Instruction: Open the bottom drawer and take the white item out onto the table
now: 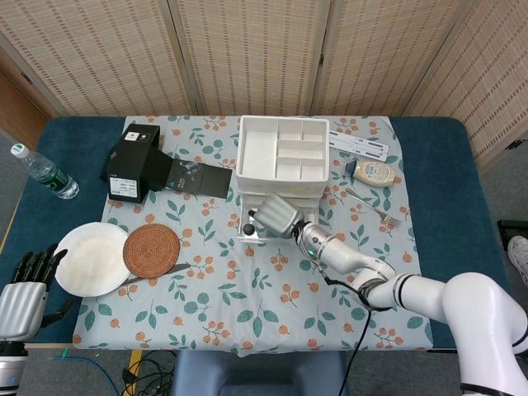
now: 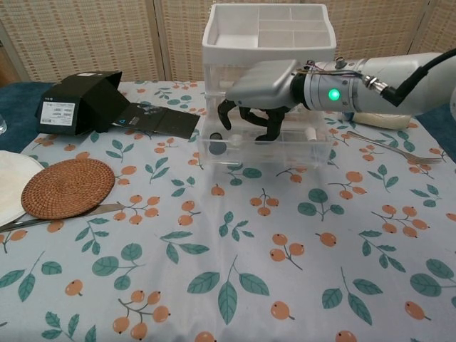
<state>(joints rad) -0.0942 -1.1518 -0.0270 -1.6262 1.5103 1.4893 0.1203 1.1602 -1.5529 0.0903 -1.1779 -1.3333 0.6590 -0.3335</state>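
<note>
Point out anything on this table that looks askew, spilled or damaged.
Nothing is spilled or broken. The black box lies with its flap open flat on the cloth, and the knife is partly tucked under the woven coaster. The bottom drawer stands pulled out.

Staged test room, perhaps a lab, folding woven screens point(image 1: 247, 49), floral tablecloth point(image 1: 247, 289), trailing cables point(image 1: 148, 363)

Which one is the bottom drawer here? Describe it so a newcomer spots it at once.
Start at the white drawer unit in the middle of the floral tablecloth, the one with a compartmented tray on top. The bottom drawer is the clear one at its base, pulled out toward the camera, with the right hand over it. Unlike the shut drawers above, its contents show.
</note>
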